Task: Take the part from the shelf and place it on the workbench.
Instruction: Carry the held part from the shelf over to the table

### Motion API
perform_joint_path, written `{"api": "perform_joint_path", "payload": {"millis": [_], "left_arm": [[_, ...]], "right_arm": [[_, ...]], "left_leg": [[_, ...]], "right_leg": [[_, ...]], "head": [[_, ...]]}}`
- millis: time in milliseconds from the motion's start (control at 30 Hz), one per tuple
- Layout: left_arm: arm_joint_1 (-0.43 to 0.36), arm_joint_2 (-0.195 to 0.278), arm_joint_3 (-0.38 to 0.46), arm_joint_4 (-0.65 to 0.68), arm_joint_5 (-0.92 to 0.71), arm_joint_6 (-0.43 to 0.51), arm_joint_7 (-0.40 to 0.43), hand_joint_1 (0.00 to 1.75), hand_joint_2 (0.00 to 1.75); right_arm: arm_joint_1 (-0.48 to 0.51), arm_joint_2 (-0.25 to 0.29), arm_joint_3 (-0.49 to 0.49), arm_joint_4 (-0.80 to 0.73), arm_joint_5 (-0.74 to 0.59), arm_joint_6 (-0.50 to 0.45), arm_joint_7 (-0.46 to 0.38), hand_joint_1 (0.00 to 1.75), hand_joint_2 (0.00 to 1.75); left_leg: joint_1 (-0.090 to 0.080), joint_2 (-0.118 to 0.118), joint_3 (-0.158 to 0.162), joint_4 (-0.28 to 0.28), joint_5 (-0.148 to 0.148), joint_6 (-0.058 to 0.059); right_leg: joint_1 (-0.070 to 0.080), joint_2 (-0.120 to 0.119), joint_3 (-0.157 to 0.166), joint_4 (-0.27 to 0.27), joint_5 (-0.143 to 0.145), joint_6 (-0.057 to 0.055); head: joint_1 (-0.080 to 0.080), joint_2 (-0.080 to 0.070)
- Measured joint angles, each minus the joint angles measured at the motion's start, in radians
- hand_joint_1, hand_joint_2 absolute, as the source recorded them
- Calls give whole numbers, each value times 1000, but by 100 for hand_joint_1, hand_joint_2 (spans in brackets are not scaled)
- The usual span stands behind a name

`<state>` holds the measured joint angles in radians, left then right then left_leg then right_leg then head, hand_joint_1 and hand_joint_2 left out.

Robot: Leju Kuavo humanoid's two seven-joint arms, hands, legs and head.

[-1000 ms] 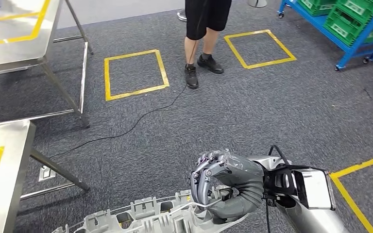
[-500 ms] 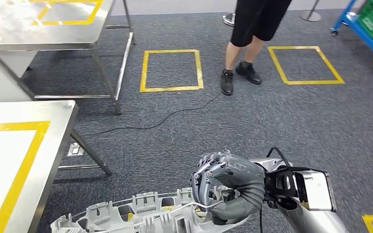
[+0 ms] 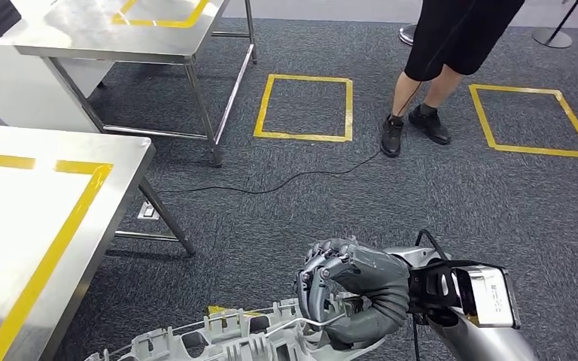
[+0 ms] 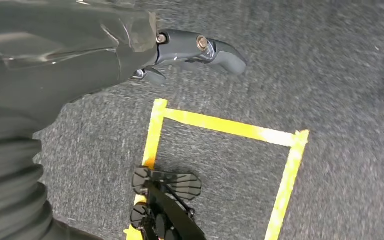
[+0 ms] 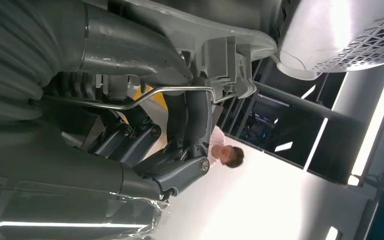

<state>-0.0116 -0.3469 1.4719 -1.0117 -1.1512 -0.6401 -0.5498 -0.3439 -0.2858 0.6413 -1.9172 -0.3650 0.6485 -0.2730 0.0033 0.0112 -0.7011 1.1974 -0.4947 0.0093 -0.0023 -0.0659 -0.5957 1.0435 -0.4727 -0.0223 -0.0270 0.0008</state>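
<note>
The part [image 3: 226, 338] is a long pale grey plastic moulding with ribs and a thin metal rod, and it lies across the bottom of the head view. My right hand [image 3: 350, 289] grips its right end, fingers curled over the edge. The right wrist view shows those dark fingers [image 5: 190, 115] wrapped around the part [image 5: 220, 45] and its rod. The steel workbench [image 3: 53, 188], marked with yellow tape, stands to the left, apart from the part. My left hand [image 4: 190, 47] hangs over the carpet with its fingers stretched and nothing in them.
A second steel table [image 3: 128, 34] stands at the back left. A person [image 3: 451, 53] in black shorts stands ahead between two yellow floor squares [image 3: 305, 105]. A black cable [image 3: 271, 180] trails across the grey carpet.
The camera has turned left: the workbench and back table have slid further into view, and the person has shifted right. My right hand keeps the same hold on the part.
</note>
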Motion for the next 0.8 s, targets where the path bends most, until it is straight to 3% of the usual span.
{"api": "perform_joint_path", "payload": {"millis": [67, 133, 200, 267, 333, 400, 433, 467, 533, 567, 633, 700, 733, 800], "left_arm": [[-1, 4, 0, -1, -1, -2, -1, 0, 175], [-2, 6, 0, -2, -4, -6, -2, 0, 175], [-2, 7, 2, -3, -10, -9, -5, 0, 175], [-1, 7, 4, -4, -17, -10, -9, 0, 175], [-5, 5, 4, -4, -24, -10, -13, 0, 175], [-7, 3, 3, -2, -29, -9, -16, 0, 175], [-6, 2, 3, -1, -31, -8, -17, 0, 175], [-6, 2, 3, -1, -33, -7, -18, 0, 175], [-6, 3, 4, 1, -33, -5, -21, 0, 175], [-5, 5, 4, 1, -33, -4, -22, 0, 175], [-4, 8, 6, 1, -34, -2, -24, 0, 175], [-1, 10, 9, 1, -35, -1, -25, 0, 175], [0, 10, 11, 1, -37, -1, -25, 0, 175], [0, 11, 13, 0, -42, 0, -27, 0, 175]], "right_arm": [[0, 0, -1, 0, -1, 0, -1, 175, 175], [0, 0, -4, 0, -4, 2, -2, 175, 175], [0, 3, -8, 0, -7, 3, -3, 175, 175], [2, 5, -13, -1, -9, 4, -3, 175, 175], [8, 4, -19, -2, -11, 7, -3, 175, 175], [16, 4, -22, -2, -11, 12, -3, 175, 175], [19, 4, -23, -2, -11, 14, -3, 175, 175], [21, 5, -24, -2, -11, 16, -3, 175, 175], [22, 5, -27, -2, -11, 19, -3, 175, 175], [23, 6, -28, -3, -11, 20, -3, 175, 175], [23, 7, -30, -3, -11, 21, -3, 175, 175], [23, 11, -33, -3, -12, 23, -3, 175, 175], [22, 13, -34, -3, -13, 25, -4, 175, 175], [23, 17, -37, -3, -14, 30, -4, 175, 175]], "left_leg": [[-14, 45, 66, -117, 34, 16], [-26, 66, 83, -154, 34, 25], [-25, 44, 90, -171, 43, 31], [-16, 20, 106, -191, 57, 37], [-10, -6, 112, -197, 64, 40], [-8, -36, 112, -197, 65, 40], [-7, -52, 113, -196, 64, 39], [-5, -68, 114, -195, 63, 37], [0, -98, 116, -189, 58, 28], [1, -111, 113, -183, 55, 21], [0, -131, 105, -177, 52, 8], [3, -140, 98, -176, 52, -1], [4, -126, 93, -167, 46, -5], [4, -74, 61, -102, 10, -13]], "right_leg": [[4, -21, 6, -2, -4, 3], [5, -43, 10, -5, -7, 9], [4, -54, 14, -9, -8, 17], [2, -12, 2, 23, -27, 20], [-2, 44, -54, 139, -75, 18], [-6, 59, -117, 257, -110, 22], [-8, 61, -127, 268, -105, 29], [-11, 63, -118, 239, -85, 39], [-20, 87, -60, 103, -22, 60], [-23, 103, -32, 44, 2, 61], [-23, 121, -7, -10, 22, 50], [-19, 103, -7, -11, 24, 34], [-19, 94, -5, -12, 23, 28], [-19, 74, 0, -14, 20, 15]], "head": [[1, 0], [1, 0], [1, 0], [2, 0], [5, 0], [8, 0], [8, 0], [8, 0], [9, 0], [10, 0], [11, 0], [11, 0], [10, 0], [4, 0]]}}
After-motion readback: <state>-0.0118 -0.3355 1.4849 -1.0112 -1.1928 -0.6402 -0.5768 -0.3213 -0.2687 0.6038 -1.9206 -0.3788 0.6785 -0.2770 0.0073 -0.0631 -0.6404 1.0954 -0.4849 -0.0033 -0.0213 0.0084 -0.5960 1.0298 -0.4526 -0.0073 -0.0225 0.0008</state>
